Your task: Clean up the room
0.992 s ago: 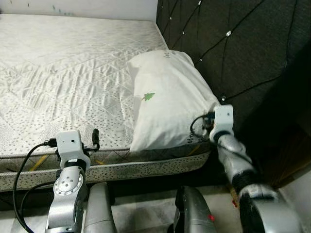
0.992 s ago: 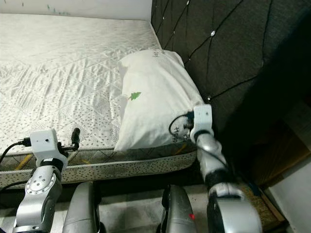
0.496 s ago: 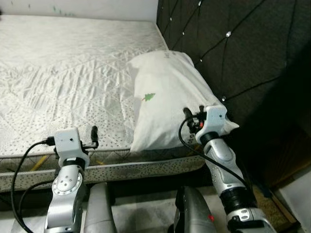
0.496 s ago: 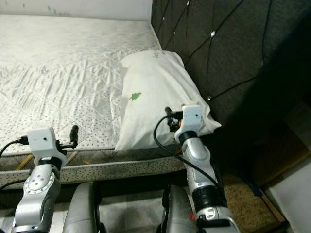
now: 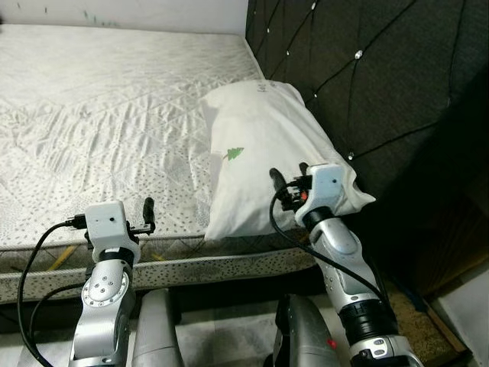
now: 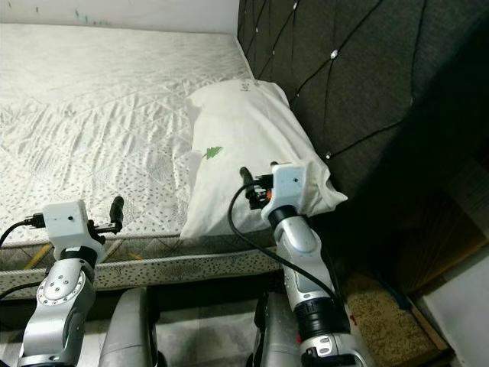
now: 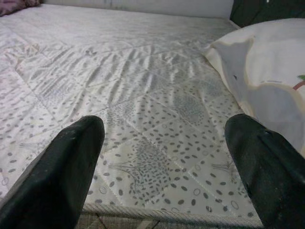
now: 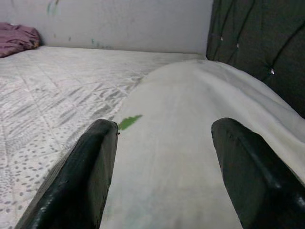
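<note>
Risking a slide off the mattress (image 5: 114,99): the white pillow (image 5: 263,149) lay along the dark tufted headboard (image 5: 367,84), its near corner resting close to the bed's front edge, so a sideways nudge from the right arm could have tipped it into the gap toward the floor. Judged equally likely: a shallow pinch taking only loose pillowcase fabric and letting the bulk sag away. Hovering over the pillow's near end was the right gripper (image 8: 162,157), jaws spread wide with nothing between them and no clear contact with the cloth, the small green tree print (image 8: 129,122) just ahead of one finger. Held low at the mattress's front edge was the left gripper (image 7: 162,157), jaws likewise parted wide and empty, aimed across the quilted, speckled cover. Bunched in the far corner of the bed, a purple cloth (image 8: 16,38).
</note>
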Robot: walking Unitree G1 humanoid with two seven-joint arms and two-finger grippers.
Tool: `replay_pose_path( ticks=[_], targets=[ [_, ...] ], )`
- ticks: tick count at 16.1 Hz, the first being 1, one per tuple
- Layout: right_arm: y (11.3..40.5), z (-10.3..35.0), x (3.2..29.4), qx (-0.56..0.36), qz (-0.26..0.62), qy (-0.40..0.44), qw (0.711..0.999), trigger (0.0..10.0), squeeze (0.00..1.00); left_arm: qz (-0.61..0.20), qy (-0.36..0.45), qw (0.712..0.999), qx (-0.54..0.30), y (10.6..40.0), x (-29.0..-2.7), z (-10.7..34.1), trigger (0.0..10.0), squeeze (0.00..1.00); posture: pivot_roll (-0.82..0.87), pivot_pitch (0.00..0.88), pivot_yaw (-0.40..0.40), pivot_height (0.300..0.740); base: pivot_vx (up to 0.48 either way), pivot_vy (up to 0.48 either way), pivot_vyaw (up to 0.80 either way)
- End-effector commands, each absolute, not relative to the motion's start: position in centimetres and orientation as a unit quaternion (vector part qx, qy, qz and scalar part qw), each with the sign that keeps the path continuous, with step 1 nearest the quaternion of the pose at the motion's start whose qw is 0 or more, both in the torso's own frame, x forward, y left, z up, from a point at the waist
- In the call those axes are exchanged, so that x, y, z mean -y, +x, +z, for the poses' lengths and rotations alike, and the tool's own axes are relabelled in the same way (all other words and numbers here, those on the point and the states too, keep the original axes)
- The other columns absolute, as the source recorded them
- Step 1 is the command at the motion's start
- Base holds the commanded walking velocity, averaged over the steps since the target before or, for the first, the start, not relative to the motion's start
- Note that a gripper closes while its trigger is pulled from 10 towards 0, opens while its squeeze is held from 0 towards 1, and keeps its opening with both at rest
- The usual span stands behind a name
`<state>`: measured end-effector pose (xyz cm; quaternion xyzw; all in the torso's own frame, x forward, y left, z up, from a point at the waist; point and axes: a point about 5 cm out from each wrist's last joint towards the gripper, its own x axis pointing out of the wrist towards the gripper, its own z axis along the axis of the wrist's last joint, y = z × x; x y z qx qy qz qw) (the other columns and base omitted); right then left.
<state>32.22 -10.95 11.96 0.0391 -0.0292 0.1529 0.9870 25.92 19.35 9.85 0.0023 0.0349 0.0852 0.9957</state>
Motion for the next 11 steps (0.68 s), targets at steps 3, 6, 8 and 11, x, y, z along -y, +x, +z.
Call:
replay_pose_path(
  ticks=[3,6,8,11],
  targets=[
    [32.35,12.58,11.21,0.037,0.150,0.032,0.988,10.0,0.00,0.074,0.001,0.997,-0.027,26.17,-19.00,10.27,10.0,0.00,0.04,0.000,-0.068,0.651,0.000,0.000,0.00],
    [32.49,12.48,11.48,0.030,0.145,0.026,0.989,10.0,0.00,0.072,-0.001,0.997,-0.027,26.25,-18.88,10.27,10.0,0.00,0.03,0.000,-0.071,0.686,0.000,0.000,0.00],
    [32.68,12.50,11.52,0.027,0.144,0.023,0.989,10.0,0.00,0.073,-0.002,0.997,-0.027,26.30,-18.84,10.25,10.0,0.00,0.03,0.000,-0.073,0.720,0.000,0.000,0.00],
    [32.84,12.58,11.50,0.027,0.144,0.022,0.989,10.0,0.00,0.072,-0.003,0.997,-0.026,26.32,-18.77,10.22,10.0,0.00,0.03,0.000,-0.075,0.740,0.000,0.000,0.00]
  ],
)
